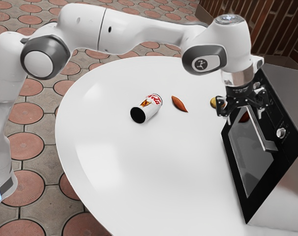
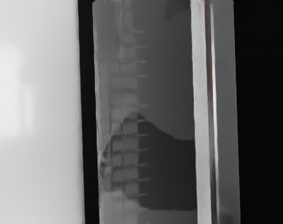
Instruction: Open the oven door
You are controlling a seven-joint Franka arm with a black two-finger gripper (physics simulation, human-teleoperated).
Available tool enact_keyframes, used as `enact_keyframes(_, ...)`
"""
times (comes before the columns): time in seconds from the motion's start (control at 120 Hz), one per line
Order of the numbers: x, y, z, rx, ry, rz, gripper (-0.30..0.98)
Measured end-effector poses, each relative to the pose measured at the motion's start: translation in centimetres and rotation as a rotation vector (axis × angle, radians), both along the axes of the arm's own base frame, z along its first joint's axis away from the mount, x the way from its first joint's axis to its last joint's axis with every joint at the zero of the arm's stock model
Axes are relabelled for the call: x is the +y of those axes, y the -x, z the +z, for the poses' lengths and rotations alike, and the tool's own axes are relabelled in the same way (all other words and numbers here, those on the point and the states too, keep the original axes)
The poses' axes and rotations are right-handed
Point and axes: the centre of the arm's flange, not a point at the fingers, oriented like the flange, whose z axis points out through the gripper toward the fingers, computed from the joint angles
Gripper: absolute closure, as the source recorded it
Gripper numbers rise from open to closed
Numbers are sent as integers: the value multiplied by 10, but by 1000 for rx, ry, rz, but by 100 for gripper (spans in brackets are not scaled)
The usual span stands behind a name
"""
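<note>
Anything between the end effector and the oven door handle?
Nothing visible: the end effector hangs close by the handle, with nothing lying over the stretch in the wrist view. The cola cup lies clear, toward the exterior view's left.

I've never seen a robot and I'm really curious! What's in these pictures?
The long white thing is my robot arm. At its end is my black gripper, like a hand with two fingers. They are spread apart, and I see nothing held.

One picture looks from beside me. The other comes from a camera on my hand, showing the oven door's dark glass and pale handle.

On the white table, a cola can or cup lies on its side, near a reddish-brown pointed thing and a yellow thing. The oven stands at the exterior view's right.
</note>
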Motion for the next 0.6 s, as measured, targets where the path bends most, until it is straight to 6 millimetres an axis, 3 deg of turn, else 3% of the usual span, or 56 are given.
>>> enact_keyframes(0.275, 2, -5, -31, 64, 36, -13, 0)
enact_keyframes(0.6, 22, 54, -42, 113, 36, 6, 0)
